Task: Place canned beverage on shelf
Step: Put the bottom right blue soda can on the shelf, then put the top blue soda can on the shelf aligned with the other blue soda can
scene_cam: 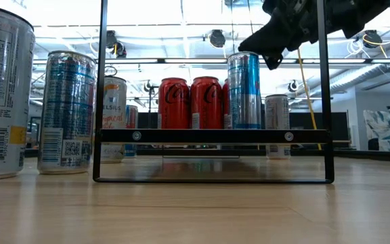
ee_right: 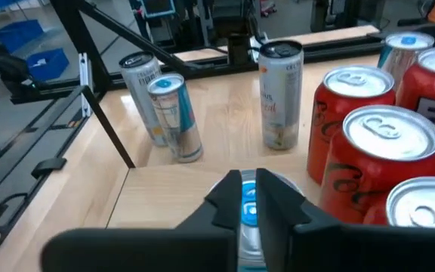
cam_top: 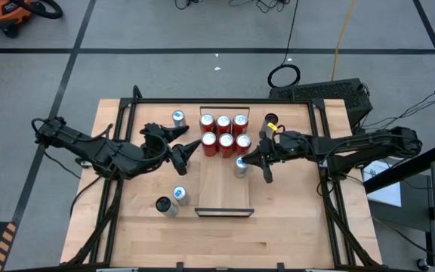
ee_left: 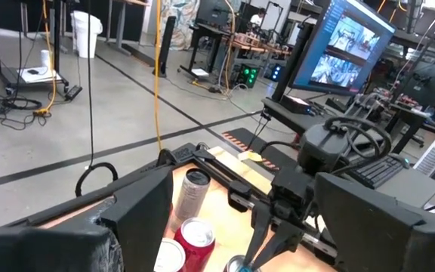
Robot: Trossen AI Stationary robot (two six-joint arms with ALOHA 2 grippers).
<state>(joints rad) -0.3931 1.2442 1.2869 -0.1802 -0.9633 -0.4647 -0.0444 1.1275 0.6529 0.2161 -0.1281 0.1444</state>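
Wood: your shelf (cam_top: 219, 180) is a long pale board lying on the light-wood tabletop (cam_top: 293, 227), with a black metal frame around the work area.
Red cans: six glossy red cans (cam_top: 223, 133) stand in two rows of three at the shelf's far end; the low view shows black script lettering on them, too partial to read in full.
Slim can: a tall silver-and-blue canned beverage (scene_cam: 244, 90) stands upright on the shelf, just in front of the red cans.
Right gripper: your right gripper (ee_right: 248, 198) sits directly over that can's blue top, fingers pinched together with no can between them.
Left gripper: your left gripper (cam_top: 189, 153) waits just beside the shelf's left edge, fingers spread, holding nothing.
Loose cans: two slim cans (cam_top: 171, 200) stand on the tabletop left of the shelf, nearer the front; another (cam_top: 178, 117) stands at the back left.
Writing: one pale can (scene_cam: 114, 119) in the low view reads "CELSIUS"; the nearest can (scene_cam: 2, 95) shows a nutrition panel.
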